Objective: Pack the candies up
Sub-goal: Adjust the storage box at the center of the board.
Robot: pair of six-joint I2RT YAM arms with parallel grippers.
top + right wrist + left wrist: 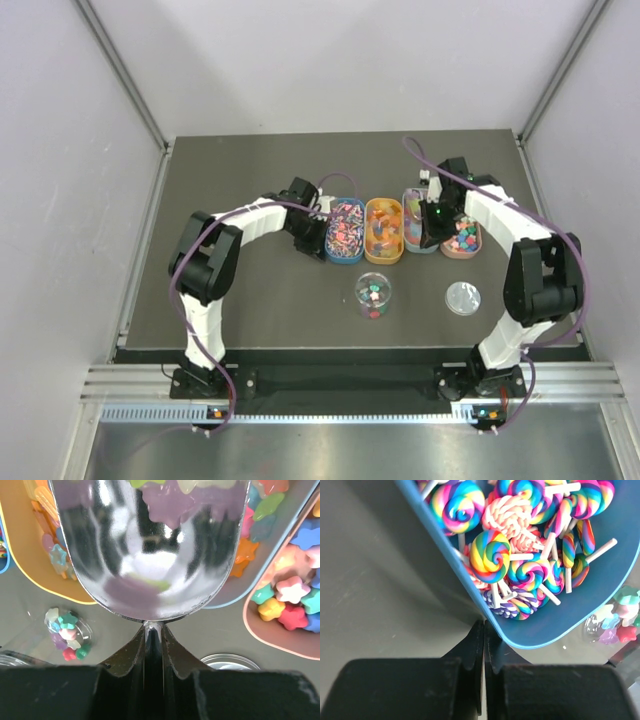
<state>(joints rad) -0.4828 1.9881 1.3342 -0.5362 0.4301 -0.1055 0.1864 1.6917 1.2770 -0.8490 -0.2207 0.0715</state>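
— Candies (346,228): where are they?
— Spread over four oval trays in a row mid-table. Swirl lollipops fill the blue tray (560,620), orange and pastel pieces the orange tray (30,572), soft stars the pale-blue tray (235,587), and chunky bright stars the pink tray (252,627). A few more sit in the clear cup (373,296), in front of the row.
— Any in the scoop?
— Yes. The scoop (150,565) has pale purple and green ones at its far end. It hangs over the pale-blue tray.
— Who has it?
— Right gripper (153,630), clamped on its handle.
— And the left gripper (483,630)?
— Fingers pressed together, with the tips at the blue tray's near rim. Whether the rim is nipped between them I cannot tell.
— Anything else?
— A round lid (462,297) lies flat on the table (250,300), right of the cup and apart from it.
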